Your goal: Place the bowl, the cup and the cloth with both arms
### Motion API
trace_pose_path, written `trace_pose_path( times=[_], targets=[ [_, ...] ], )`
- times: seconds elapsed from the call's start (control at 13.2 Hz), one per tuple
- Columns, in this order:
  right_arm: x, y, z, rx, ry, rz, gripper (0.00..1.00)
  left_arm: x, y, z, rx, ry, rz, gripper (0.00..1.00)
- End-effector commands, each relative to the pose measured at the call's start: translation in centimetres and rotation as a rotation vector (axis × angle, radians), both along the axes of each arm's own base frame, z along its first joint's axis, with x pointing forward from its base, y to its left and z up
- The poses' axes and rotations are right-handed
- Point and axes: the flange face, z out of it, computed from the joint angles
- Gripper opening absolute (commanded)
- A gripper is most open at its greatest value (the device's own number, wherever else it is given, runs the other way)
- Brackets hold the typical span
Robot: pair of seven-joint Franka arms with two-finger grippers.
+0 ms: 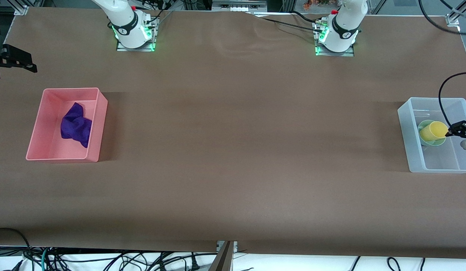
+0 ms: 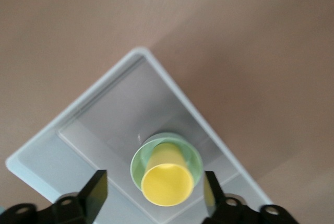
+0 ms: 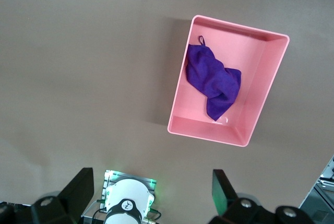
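- A pink bin (image 1: 44,124) sits on the table (image 1: 233,150) near the edge at the right arm's end, about midway between the robots' edge and the front camera's edge.
- Inside the pink bin lies the cloth (image 1: 76,125), crumpled in a heap on the bin floor, with its small loop showing at one corner in the right wrist view (image 3: 213,79).
- A clear bin (image 1: 413,150) sits near the table edge at the left arm's end, level with the pink bin and well apart from it.
- Inside the clear bin stands the bowl (image 1: 423,126), and the cup (image 1: 433,131) sits in the bowl, tilted, its open mouth showing in the left wrist view (image 2: 167,182).
- The left gripper (image 1: 459,130) is over the clear bin, just beside the cup; its fingers (image 2: 95,192) are spread wide, one on either side of the cup and bowl, and hold nothing.
- The right gripper (image 3: 151,190) is high above the table near the pink bin, at the left edge of the front view; its fingers are wide apart and empty.
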Motion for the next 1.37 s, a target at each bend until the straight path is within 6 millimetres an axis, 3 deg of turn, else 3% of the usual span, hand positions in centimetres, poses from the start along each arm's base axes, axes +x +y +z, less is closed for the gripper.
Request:
trace_pose_path(
  times=[0.0,0.38,0.61,0.76,1.06,1.14,1.21,1.29],
  targets=[
    [-0.1,0.1,0.2,-0.009,-0.006,-0.005,1.00,-0.1,-6.4,5.2,-0.014,-0.023,0.063,1.00],
    [0.0,0.2,0.0,-0.010,0.000,-0.005,1.00,-0.7,-22.0,11.4,0.019,-0.023,0.267,1.00],
    [0.1,0.3,-0.2,-0.014,0.002,0.006,1.00,-3.5,-29.4,15.1,0.066,-0.001,0.359,1.00],
    [0.1,0.3,-0.2,-0.014,0.002,0.006,1.00,-4.7,-31.2,16.5,0.073,-0.003,0.370,1.00],
    [0.1,0.3,-0.2,-0.014,0.002,0.006,1.00,-5.3,-32.1,17.2,0.074,-0.024,0.375,1.00],
    [0.1,0.3,-0.2,-0.014,0.004,0.006,1.00,-5.1,-30.7,16.9,0.082,-0.023,0.412,1.00],
    [0.1,0.4,-0.2,-0.014,0.002,0.008,1.00,-5.7,-31.2,16.9,0.048,-0.033,0.423,1.00],
    [0.1,0.3,-0.2,-0.014,0.002,0.006,1.00,-6.3,-30.3,16.8,0.022,-0.077,0.465,1.00]
  ],
)
